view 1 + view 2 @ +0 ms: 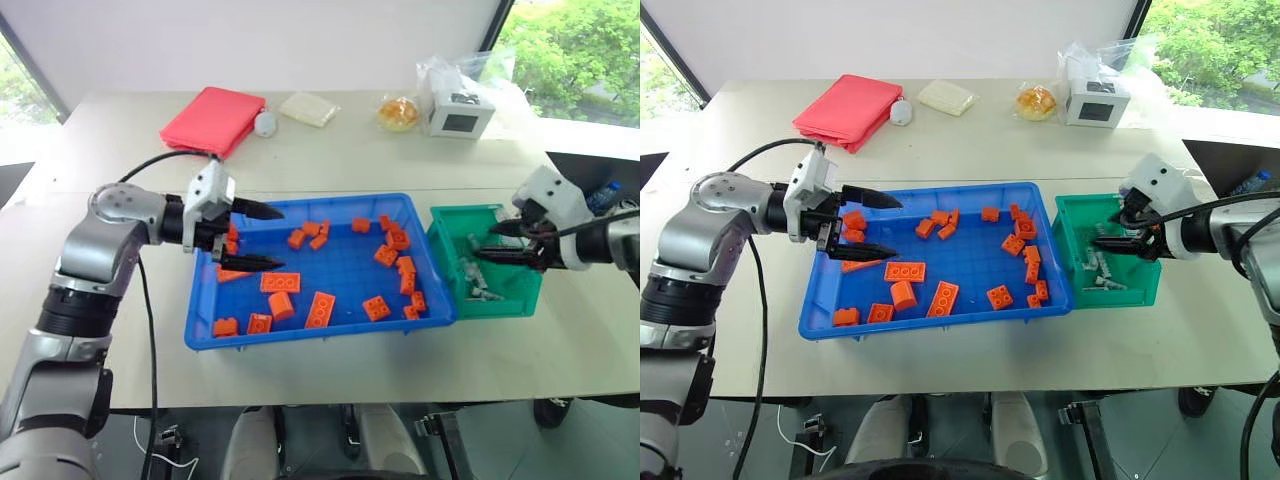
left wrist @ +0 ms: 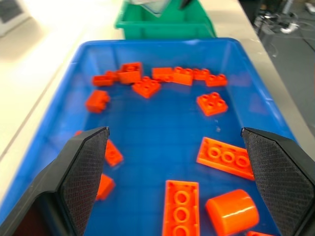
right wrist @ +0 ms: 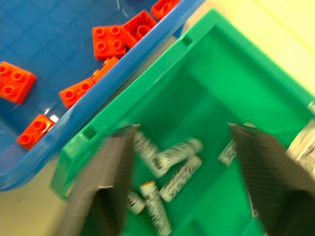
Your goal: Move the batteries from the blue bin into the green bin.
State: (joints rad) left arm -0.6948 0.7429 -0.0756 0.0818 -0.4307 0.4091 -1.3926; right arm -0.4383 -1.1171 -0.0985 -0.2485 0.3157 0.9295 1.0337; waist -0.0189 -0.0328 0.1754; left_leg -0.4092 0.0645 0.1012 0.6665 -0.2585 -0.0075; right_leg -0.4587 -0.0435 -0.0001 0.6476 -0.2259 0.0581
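**benchbot:** Nearest us is the front rim of the blue bin (image 1: 300, 343), and going left to right we've got the left gripper (image 1: 258, 237) moving over its left end, fingers spread wide, nothing between them, pointing across the tray toward the right. Under and past it we only make out orange bricks (image 1: 320, 309).

**g1_tinkerer:** Same read here. The batteries (image 3: 172, 169) we can see are all lying loose on the floor of the green bin (image 1: 447, 222), pointing every which way. Our right gripper (image 1: 512, 243) hangs over that bin, tilted down into it, jaws wide and empty.

**benchbot:** So if one's hiding in the blue tray, the left arm's nearer. We can't spot any though.
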